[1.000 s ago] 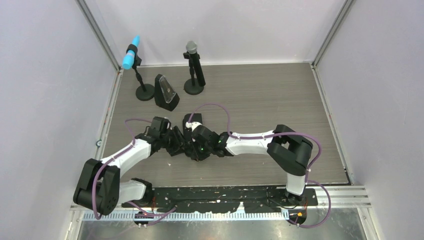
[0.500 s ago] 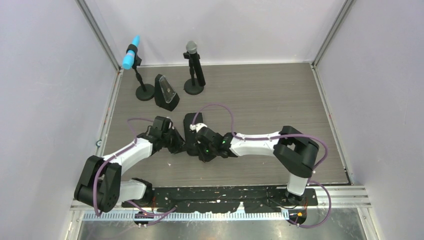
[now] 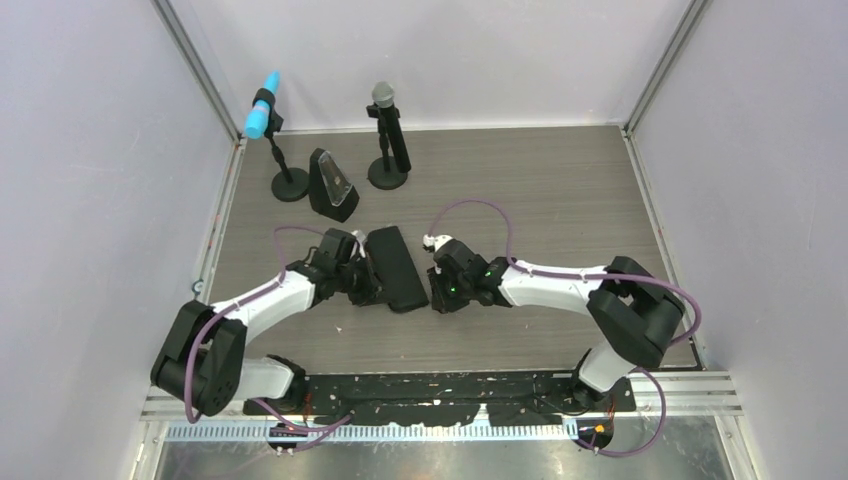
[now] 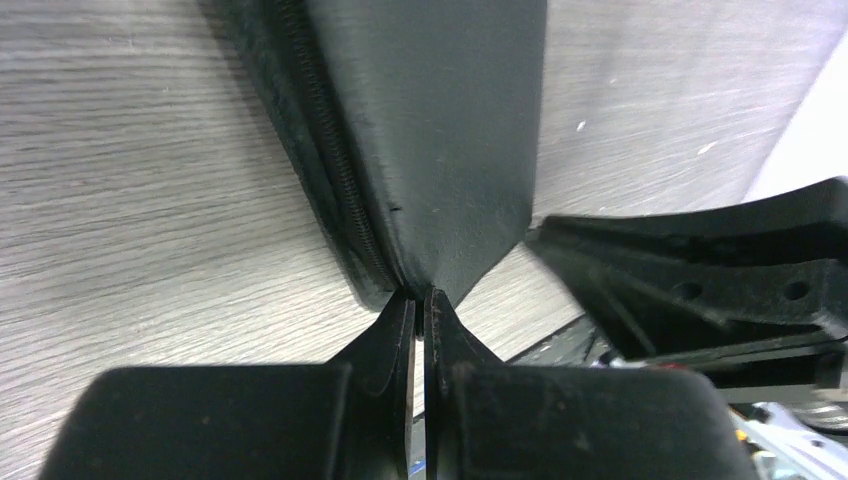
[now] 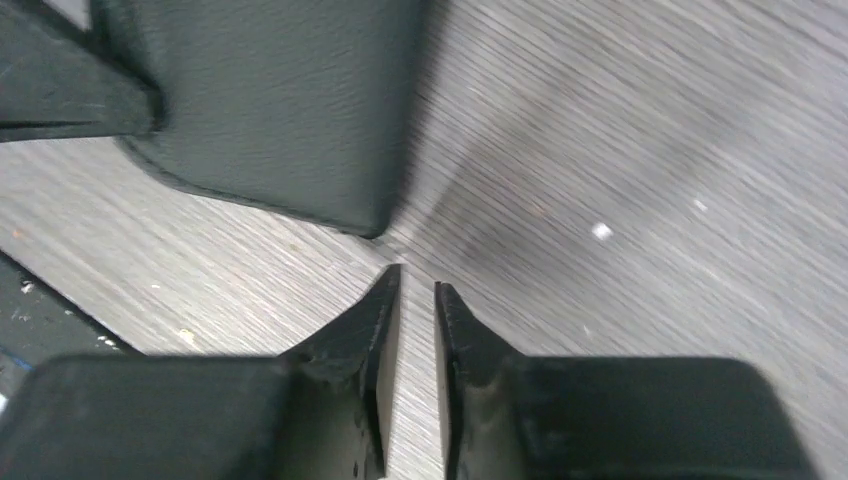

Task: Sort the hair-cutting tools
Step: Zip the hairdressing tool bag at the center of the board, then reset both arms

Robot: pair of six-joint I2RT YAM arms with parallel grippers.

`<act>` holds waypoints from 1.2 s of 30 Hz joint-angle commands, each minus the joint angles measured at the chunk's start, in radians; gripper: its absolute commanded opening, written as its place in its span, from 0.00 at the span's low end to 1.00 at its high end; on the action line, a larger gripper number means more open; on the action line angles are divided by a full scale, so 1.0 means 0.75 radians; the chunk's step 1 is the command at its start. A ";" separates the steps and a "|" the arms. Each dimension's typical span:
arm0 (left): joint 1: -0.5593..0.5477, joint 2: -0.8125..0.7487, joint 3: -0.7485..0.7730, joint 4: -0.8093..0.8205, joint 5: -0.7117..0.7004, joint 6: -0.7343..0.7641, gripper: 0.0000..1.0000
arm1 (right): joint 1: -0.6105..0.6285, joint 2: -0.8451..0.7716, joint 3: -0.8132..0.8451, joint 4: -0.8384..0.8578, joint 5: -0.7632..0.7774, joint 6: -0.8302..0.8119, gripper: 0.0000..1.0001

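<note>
No hair-cutting tools show in any view. A black zippered pouch lies flat on the wood-grain table. My left gripper is shut on the pouch's near corner, beside the zipper seam of the pouch. My right gripper hovers just right of the pouch. Its jaws stand a narrow gap apart with only bare table between them, a short way off the rounded corner of the pouch.
A blue-headed microphone and a grey-headed microphone stand on round black bases at the back left. A black wedge-shaped stand sits between them. Metal-framed walls close in the table on three sides.
The left gripper closed on the pouch's corner. The right gripper parted slightly, let go and drew back to the right, leaving the pouch uncovered.
</note>
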State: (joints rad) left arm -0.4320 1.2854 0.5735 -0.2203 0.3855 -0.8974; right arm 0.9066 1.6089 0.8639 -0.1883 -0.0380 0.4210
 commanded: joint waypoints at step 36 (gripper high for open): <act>-0.380 -1.220 0.300 -0.686 -1.581 0.605 1.00 | -0.063 -2.100 -0.281 -0.527 1.652 -0.223 1.00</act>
State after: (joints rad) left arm -0.7197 0.4641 0.8555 -0.7742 -0.6476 -0.5739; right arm 0.8616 0.0807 0.6777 -0.6220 1.0813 0.3141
